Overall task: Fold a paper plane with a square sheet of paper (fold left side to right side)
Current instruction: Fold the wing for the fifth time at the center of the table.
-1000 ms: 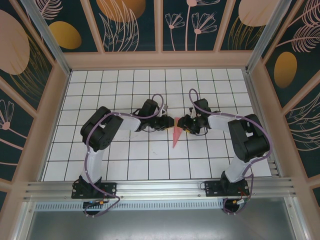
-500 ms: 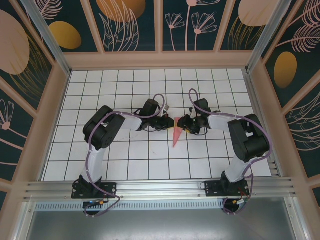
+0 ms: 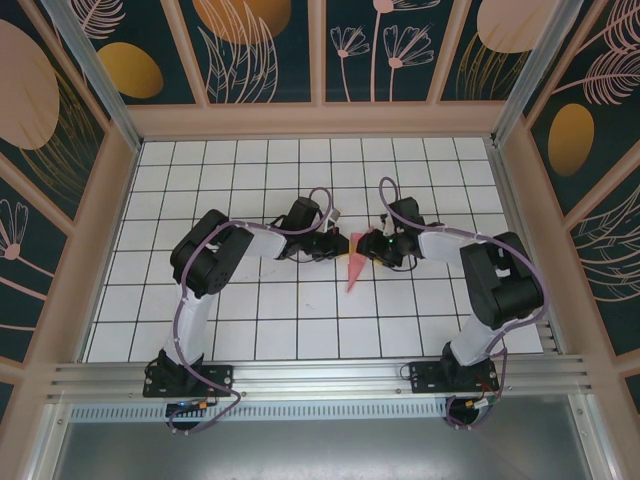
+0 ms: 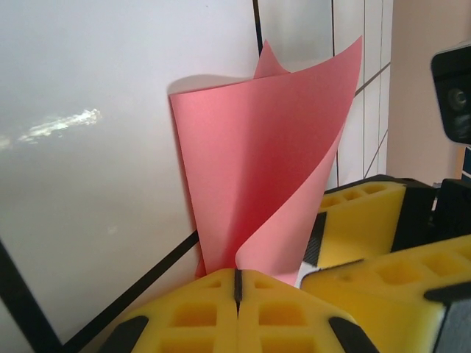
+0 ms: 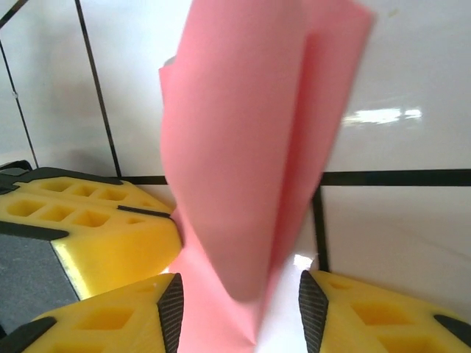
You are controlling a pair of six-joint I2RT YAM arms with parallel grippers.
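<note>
Both arms are bent low over the desk [image 3: 250, 320], left pincer [image 3: 338, 246] pointing to 3 o'clock, right pincer [image 3: 370, 247] to 9 o'clock, meeting at centre. The left pincer is clamped on the paper plane [image 3: 351, 272], whose tip points toward 6 o'clock. The right pincer stands half apart, astride the paper.

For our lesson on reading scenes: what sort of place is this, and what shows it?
Probably a purpose-built robot test booth: a left arm and right arm bolted to a rail at the edge of a white grid table, patterned panels walling it in, and pink paper between them.
</note>
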